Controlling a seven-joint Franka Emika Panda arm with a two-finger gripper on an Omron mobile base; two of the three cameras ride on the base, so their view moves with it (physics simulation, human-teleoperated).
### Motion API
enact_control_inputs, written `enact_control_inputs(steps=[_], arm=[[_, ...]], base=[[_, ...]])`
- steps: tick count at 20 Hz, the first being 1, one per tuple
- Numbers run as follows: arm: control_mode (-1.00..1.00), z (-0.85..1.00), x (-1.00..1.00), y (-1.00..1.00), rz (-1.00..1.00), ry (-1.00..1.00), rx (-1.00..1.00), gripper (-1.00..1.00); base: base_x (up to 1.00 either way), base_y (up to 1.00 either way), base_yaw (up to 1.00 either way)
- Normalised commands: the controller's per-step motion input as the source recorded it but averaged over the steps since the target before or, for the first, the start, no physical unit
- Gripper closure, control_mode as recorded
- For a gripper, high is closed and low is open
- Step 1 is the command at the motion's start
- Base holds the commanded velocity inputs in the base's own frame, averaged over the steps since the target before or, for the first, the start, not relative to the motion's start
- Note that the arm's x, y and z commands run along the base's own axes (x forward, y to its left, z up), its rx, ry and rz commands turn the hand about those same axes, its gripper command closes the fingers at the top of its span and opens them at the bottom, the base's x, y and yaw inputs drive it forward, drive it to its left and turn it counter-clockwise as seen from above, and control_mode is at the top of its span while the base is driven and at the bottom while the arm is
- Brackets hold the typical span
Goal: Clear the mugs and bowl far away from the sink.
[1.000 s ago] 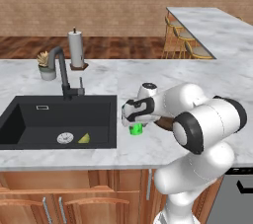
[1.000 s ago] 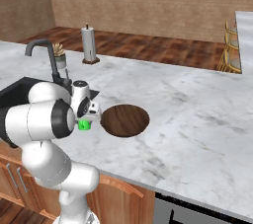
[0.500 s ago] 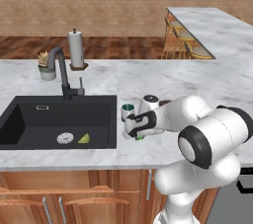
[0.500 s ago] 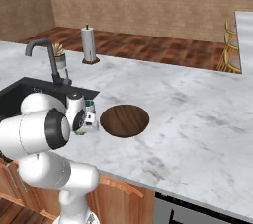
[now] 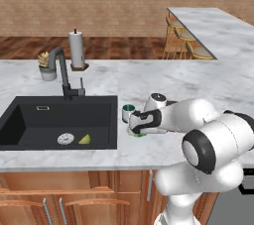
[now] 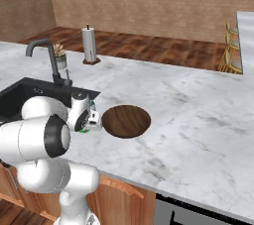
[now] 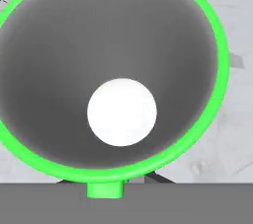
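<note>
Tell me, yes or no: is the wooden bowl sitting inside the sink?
No. The bowl lies flat on the marble counter, to the right of the sink.

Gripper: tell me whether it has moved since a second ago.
Yes. In the left base view the gripper has come down and shifted slightly away from the sink, onto the green mug.

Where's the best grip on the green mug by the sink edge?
Probably the rim wall of the green mug, from straight above. It stands upright on the counter, mouth open to the hand camera, with its handle stub toward the view's bottom. The gripper sits right over it, jaws open.
</note>
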Motion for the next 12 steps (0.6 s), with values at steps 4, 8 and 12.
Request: enact_control_inputs(steps=[4, 8, 12], arm=[[-1.0, 1.0, -0.77, -0.03, -0.01, -0.05, 0.04, 1.0], [-1.0, 1.0, -0.57, 0.0, -0.03, 0.08, 0.0, 1.0], [-1.0, 1.0, -0.33, 0.0, 0.0, 0.14, 0.0, 1.0]], base=[[0.0, 0.0, 0.0], [0.0, 0.0, 0.0], [0.0, 0.0, 0.0]])
